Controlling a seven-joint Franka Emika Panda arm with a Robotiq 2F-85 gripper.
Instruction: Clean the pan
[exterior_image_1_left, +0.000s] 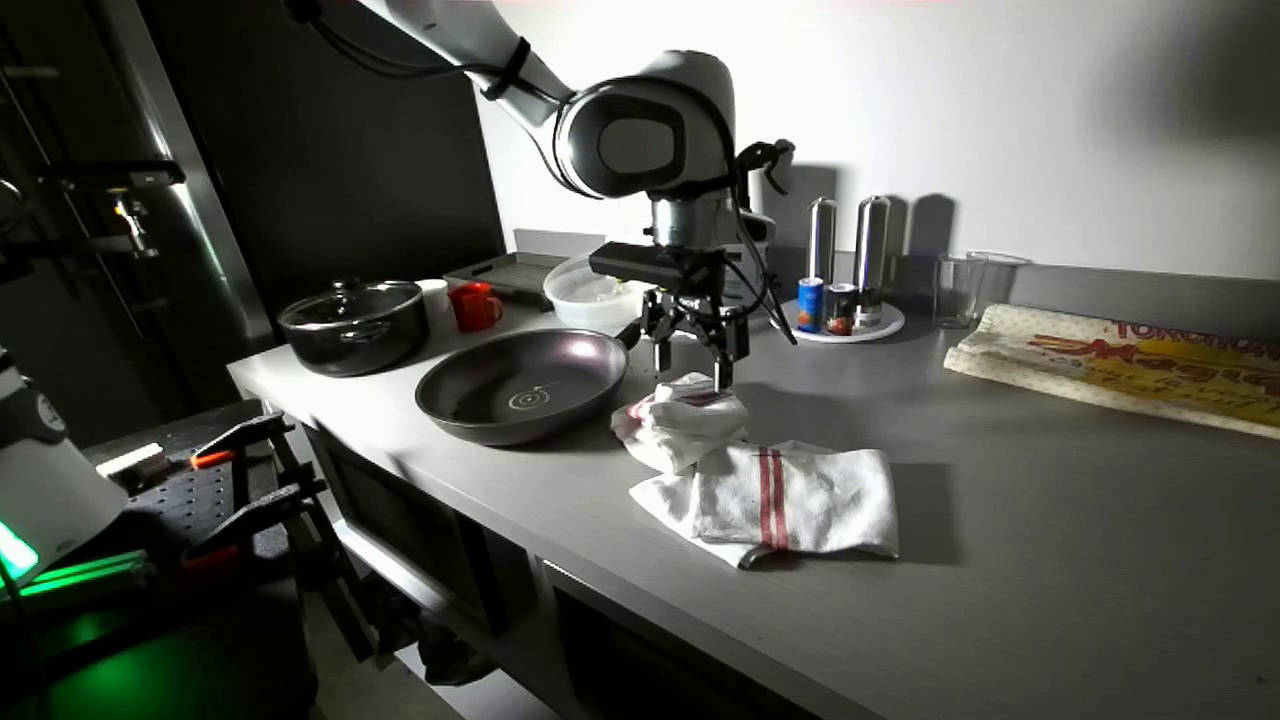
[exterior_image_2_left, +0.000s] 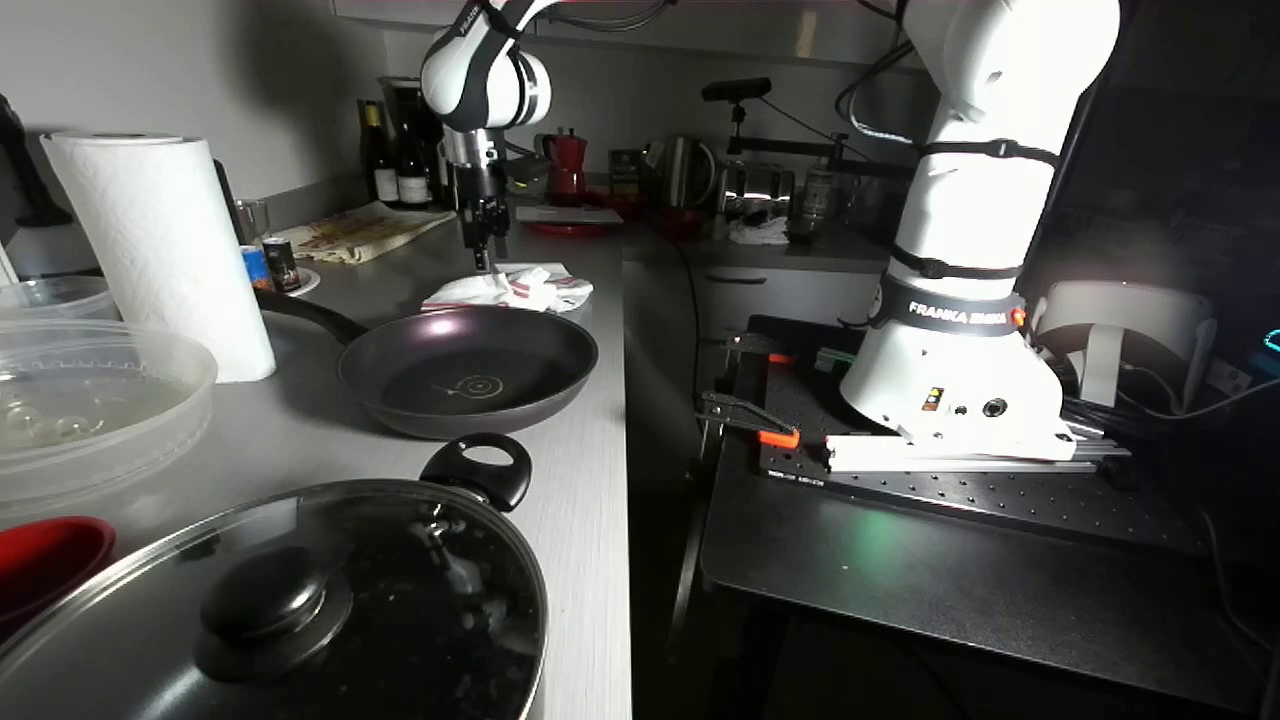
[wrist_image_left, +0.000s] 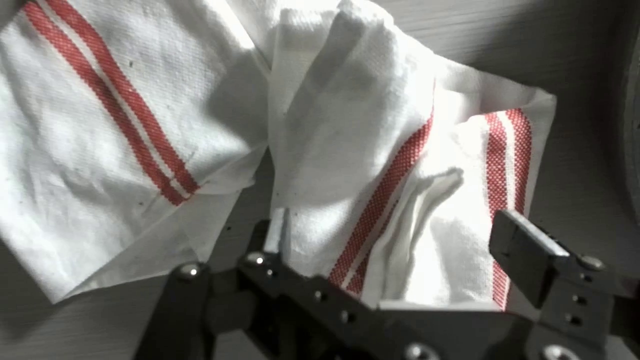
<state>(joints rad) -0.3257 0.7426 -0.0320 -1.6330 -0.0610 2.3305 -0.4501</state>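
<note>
The pan, wide, shallow and dark with a long dark handle, sits upright on the counter and also shows in an exterior view. White cloth with red stripes lies beside it: a crumpled part close to the pan and a flatter folded part. I cannot tell if these are one cloth or two. My gripper is open and empty above the crumpled part. In the wrist view, the spread fingers stand either side of the crumpled cloth. The pan's rim shows at the right edge.
A black lidded pot, a red cup and a clear tub stand around the pan. A paper towel roll is near the handle. A plate holds shakers and small cans. The counter's front edge runs close to the pan.
</note>
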